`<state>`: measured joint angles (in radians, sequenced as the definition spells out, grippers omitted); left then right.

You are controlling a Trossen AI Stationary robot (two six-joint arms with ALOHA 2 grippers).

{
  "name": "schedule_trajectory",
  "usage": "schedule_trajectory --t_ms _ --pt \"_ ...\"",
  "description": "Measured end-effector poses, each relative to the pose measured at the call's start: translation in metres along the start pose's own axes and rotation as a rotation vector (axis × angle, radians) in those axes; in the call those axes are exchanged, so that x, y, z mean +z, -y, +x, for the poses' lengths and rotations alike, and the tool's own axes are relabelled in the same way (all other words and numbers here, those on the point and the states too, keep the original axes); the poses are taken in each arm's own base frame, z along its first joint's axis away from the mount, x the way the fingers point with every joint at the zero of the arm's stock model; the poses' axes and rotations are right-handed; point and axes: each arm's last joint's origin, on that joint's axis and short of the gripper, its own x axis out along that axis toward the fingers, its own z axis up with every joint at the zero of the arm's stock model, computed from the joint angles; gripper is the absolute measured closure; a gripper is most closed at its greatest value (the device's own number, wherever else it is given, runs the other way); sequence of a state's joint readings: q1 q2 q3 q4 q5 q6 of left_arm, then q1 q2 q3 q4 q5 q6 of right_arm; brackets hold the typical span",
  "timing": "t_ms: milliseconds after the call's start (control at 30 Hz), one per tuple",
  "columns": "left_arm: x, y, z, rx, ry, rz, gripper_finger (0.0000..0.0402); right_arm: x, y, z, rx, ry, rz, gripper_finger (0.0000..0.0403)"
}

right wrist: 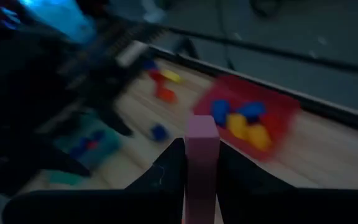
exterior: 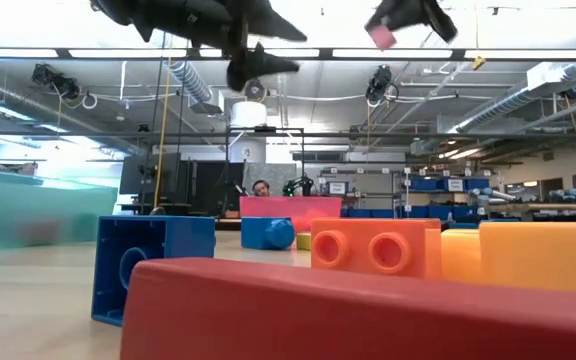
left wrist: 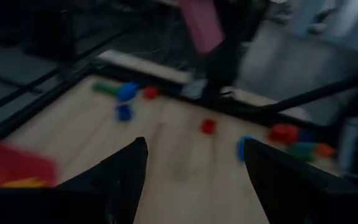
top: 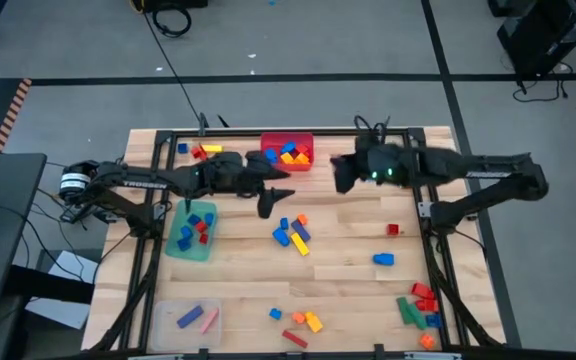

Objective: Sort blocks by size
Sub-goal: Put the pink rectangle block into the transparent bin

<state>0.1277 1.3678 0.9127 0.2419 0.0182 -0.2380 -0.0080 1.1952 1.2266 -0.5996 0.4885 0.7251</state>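
your right hand (right wrist: 201, 163) grips a pink block (right wrist: 202, 146) aloft just beside the red bin (top: 286, 152), so carry it to the open left hand (left wrist: 191, 171) nearby, which closes on it as the right hand lets go.

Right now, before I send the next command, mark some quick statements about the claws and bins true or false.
1. The right claw is shut on a pink block. True.
2. The left claw holds a blue block. False: it is open, with nothing between its fingers.
3. The red bin holds blue and yellow blocks. True.
4. The green bin has nothing in it. False: blue and red blocks lie inside.
5. Both claws are resting on the table. False: the low view shows both raised above it.
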Motion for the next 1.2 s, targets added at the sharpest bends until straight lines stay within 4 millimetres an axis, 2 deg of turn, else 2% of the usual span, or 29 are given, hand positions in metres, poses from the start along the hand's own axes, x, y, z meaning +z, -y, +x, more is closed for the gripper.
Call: schedule_trajectory --t_ms 267,567,833,967,1133,1200 --pt "0.008 0.028 -0.002 -0.152 0.114 0.044 0.0129 -0.020 -0.058 0.008 0.192 0.157 -0.101 0.0333" --pt "0.012 0.039 -0.004 -0.262 0.161 -0.010 0.0141 -0.031 -0.084 0.032 0.324 0.193 -0.157 0.0333" --pt "0.012 0.040 -0.004 -0.275 0.158 -0.036 0.0211 -0.035 -0.094 0.041 0.406 0.210 -0.186 0.0333" --pt "0.013 0.040 -0.004 -0.282 0.153 -0.100 0.0266 -0.034 -0.093 0.040 0.408 0.215 -0.178 0.0333" --pt "0.013 0.041 -0.005 -0.308 0.154 -0.096 0.0341 -0.034 -0.094 0.040 0.423 0.206 -0.171 0.0329" --pt "0.013 0.042 -0.005 -0.324 0.151 -0.094 0.0343 -0.035 -0.094 0.040 0.424 0.203 -0.163 0.0322"
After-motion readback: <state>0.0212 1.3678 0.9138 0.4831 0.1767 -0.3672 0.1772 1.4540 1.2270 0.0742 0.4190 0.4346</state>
